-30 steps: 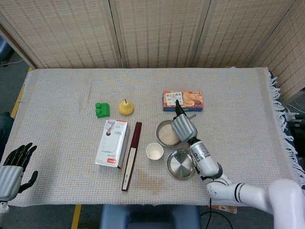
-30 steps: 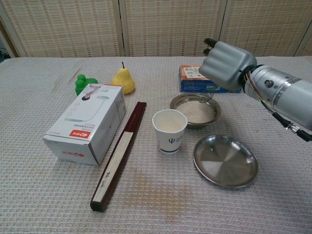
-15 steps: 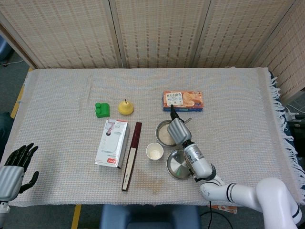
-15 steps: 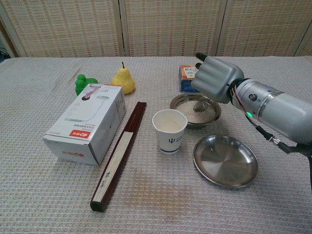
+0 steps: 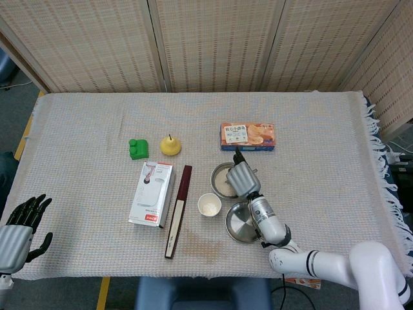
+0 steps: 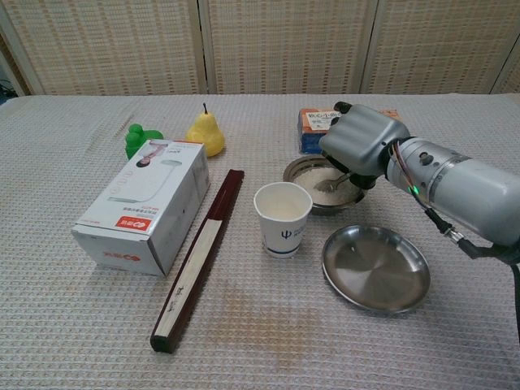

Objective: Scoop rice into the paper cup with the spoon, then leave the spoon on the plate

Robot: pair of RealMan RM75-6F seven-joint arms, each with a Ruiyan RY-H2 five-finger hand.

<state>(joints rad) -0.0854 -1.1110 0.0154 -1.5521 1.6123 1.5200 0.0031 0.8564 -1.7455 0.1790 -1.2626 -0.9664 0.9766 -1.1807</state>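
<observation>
My right hand [image 6: 361,145] hovers over the right side of the steel rice bowl [image 6: 296,171] and grips a metal spoon [image 6: 332,184]. The spoon's tip is down in the rice. In the head view the right hand [image 5: 242,179] covers the right part of the rice bowl [image 5: 221,182]. A white paper cup [image 6: 283,218] stands upright just left and in front of the bowl, also seen as the cup [image 5: 209,205] from above. The steel plate [image 6: 375,270] lies bare in front of the bowl, to the cup's right. My left hand [image 5: 19,227] hangs off the table's near left corner, fingers apart, holding nothing.
A cracker box [image 6: 312,130] lies behind the bowl. A white carton [image 6: 146,203] and a long dark folding fan lie left of the cup. A yellow pear [image 6: 205,134] and a green toy [image 6: 140,138] sit further back left.
My right hand has come down and nearer over the bowl, tilting so the spoon now dips into the rice. The left hand has barely moved.
</observation>
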